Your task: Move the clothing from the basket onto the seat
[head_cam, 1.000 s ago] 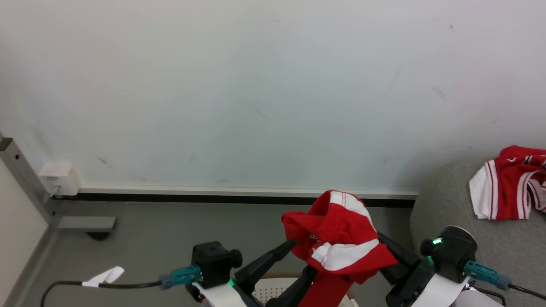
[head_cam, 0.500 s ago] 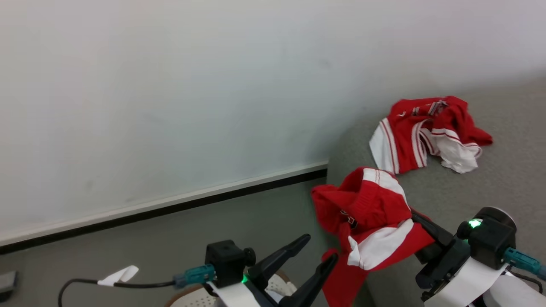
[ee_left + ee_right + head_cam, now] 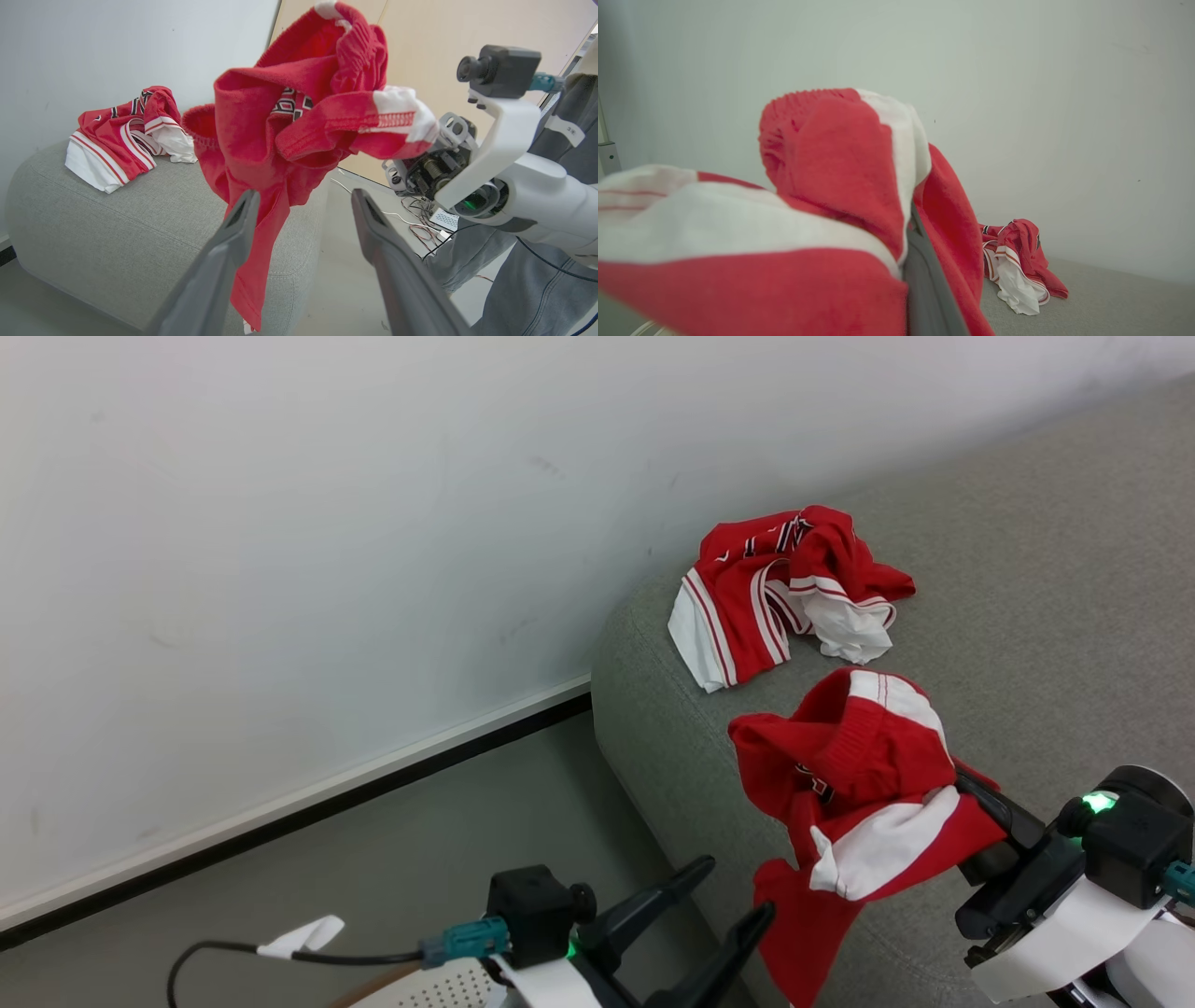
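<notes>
Right gripper (image 3: 976,803): I am pinching one garment (image 3: 859,775), jaws nearly closed on a fold. It is hanging above the near edge of the seat (image 3: 1027,616), its tail drooping toward 6 o'clock.

Left gripper (image 3: 736,889): I am holding it wide open, gripping nothing.

The other garment (image 3: 775,588) is lying on the seat, at 11 o'clock from the held one.

The basket (image 3: 420,987) is peeking in at 7 o'clock, contents hidden.

Judging: one placed, one travelling, release pending.

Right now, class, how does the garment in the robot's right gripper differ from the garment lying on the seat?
The held garment hangs clamped in the right gripper; the lying garment rests on the seat. The held garment trails downward; the lying garment sits crumpled in a heap. Both are red with white panels.
</notes>
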